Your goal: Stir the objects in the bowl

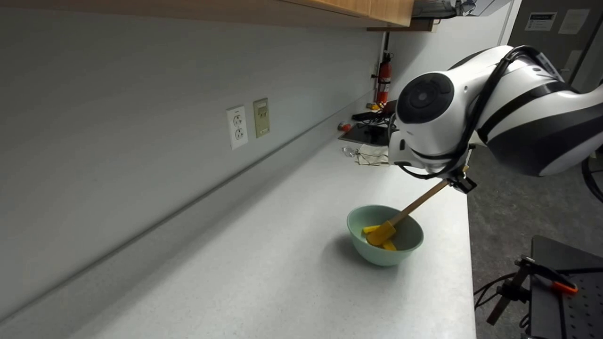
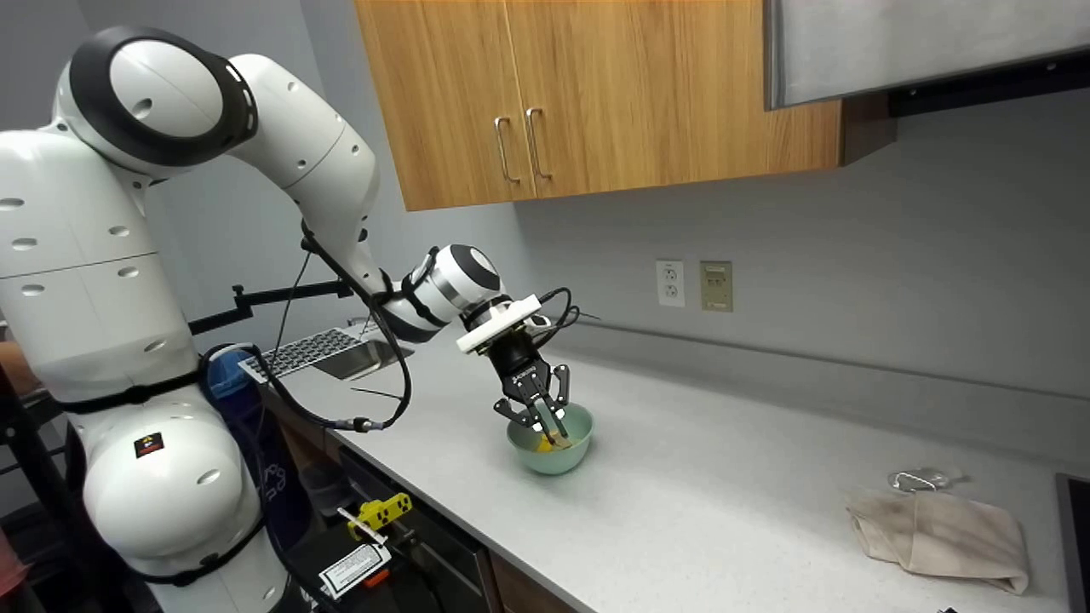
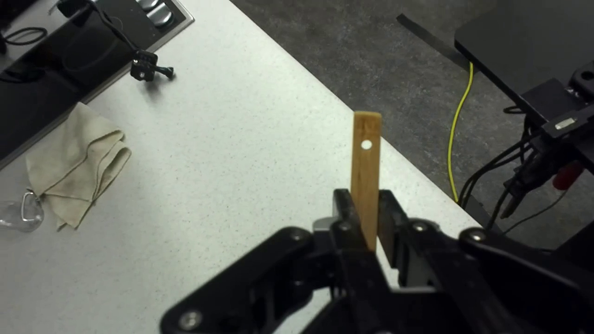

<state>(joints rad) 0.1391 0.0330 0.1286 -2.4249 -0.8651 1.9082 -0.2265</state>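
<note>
The pale mint-green bowl (image 1: pixel 377 257) stands on the counter in both exterior views (image 2: pixel 549 464). The objects, small yellow bits (image 1: pixel 389 245), lie in it, partly hidden by the spoon head; they also show in an exterior view (image 2: pixel 544 444). My gripper (image 3: pixel 364 195) is shut on the wooden handle of the spoon (image 3: pixel 366 162), whose holed end sticks out past the fingertips. The gripper is above the bowl in both exterior views (image 1: pixel 460 182) (image 2: pixel 550 419). The spoon (image 1: pixel 419 201) slants down, its yellow-orange head inside the bowl among the bits. The bowl is out of the wrist view.
A beige cloth (image 2: pixel 941 536) and a clear item with a metal clip (image 2: pixel 924 479) lie near the black cooktop (image 3: pixel 41 97). A small black mount (image 3: pixel 145 66) stands by the cooktop. The counter edge (image 1: pixel 469 263) runs near the bowl. A laptop (image 2: pixel 328 351) sits behind it.
</note>
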